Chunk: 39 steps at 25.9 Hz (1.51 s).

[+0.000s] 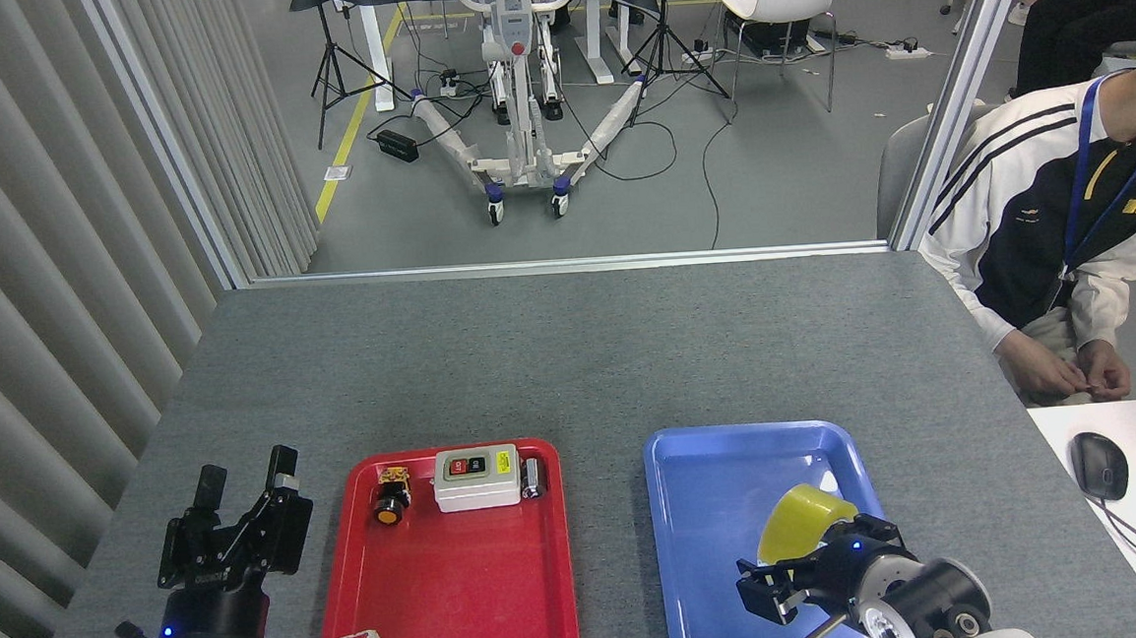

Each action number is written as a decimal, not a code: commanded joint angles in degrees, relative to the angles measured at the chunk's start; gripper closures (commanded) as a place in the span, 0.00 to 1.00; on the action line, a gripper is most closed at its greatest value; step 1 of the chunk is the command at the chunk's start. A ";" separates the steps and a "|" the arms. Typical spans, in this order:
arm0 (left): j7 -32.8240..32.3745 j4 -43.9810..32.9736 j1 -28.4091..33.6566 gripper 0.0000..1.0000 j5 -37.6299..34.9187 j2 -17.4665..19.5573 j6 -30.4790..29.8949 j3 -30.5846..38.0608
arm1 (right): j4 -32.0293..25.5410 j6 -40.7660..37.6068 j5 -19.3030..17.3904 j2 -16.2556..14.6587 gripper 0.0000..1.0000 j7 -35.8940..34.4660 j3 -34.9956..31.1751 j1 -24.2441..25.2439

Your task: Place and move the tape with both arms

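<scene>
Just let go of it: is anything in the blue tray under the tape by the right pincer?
Nothing visible. The right pincer has let go of the tape over the blue tray, whose visible floor is bare. The part hidden beneath the pincer cannot be checked. The switch box sits apart in the red tray.
</scene>
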 commanded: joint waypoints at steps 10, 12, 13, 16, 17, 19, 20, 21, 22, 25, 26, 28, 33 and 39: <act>-0.09 -0.01 0.05 0.00 0.19 -0.59 -0.87 0.09 | 0.74 2.94 -0.03 -0.11 0.00 -2.00 -0.50 1.88; -0.09 -0.01 0.05 0.00 0.19 -0.59 -0.87 0.09 | 0.12 2.94 -0.03 -0.20 0.00 -3.32 -0.85 2.23; -0.09 -0.01 0.05 0.00 0.19 -0.59 -0.87 0.09 | 0.03 2.94 -0.03 -0.28 0.00 -5.77 -1.55 2.41; 0.08 -0.19 0.14 0.00 -0.87 -0.86 -0.87 0.18 | 0.03 2.94 -0.03 -0.28 0.00 -20.72 -4.72 4.52; 0.17 -0.10 0.14 0.00 -2.01 -0.86 -0.78 0.27 | 0.03 2.94 0.06 -0.28 0.00 -27.66 -5.51 5.40; -0.44 0.25 0.23 0.00 -10.53 -1.74 -0.69 1.76 | 0.12 3.03 0.67 0.07 0.00 -41.98 -7.44 7.33; -1.85 0.43 0.67 0.00 -16.77 -3.05 -0.69 3.34 | 0.21 3.21 0.85 0.24 0.00 -47.61 -8.32 8.47; -4.75 0.43 2.34 0.00 -21.78 -4.64 -0.69 5.45 | 0.21 3.64 1.38 0.51 0.00 -51.74 -8.76 9.44; -8.00 0.08 3.74 0.00 -25.56 -6.22 -0.78 7.47 | 0.30 4.35 2.17 1.03 0.01 -54.29 -9.02 10.05; -12.57 -0.27 4.71 0.00 -29.60 -8.33 -0.87 9.58 | 0.30 9.71 4.19 3.94 0.01 -57.19 -8.94 10.84; -12.93 -0.27 4.89 0.00 -30.22 -8.77 -0.87 9.67 | 0.39 11.29 4.80 4.55 0.01 -57.37 -8.76 11.28; -13.54 -0.45 5.50 0.00 -32.07 -9.30 -1.04 9.93 | 0.39 12.35 5.68 4.81 0.01 -57.46 -8.76 11.72; -17.58 -1.42 6.21 0.00 -32.33 -10.26 -6.40 12.13 | 0.47 12.70 5.86 4.90 0.01 -57.46 -8.76 12.60; -17.58 -2.12 7.09 0.00 -30.49 -9.82 -6.32 12.04 | 0.74 12.52 5.24 5.78 0.00 -57.19 -8.32 13.74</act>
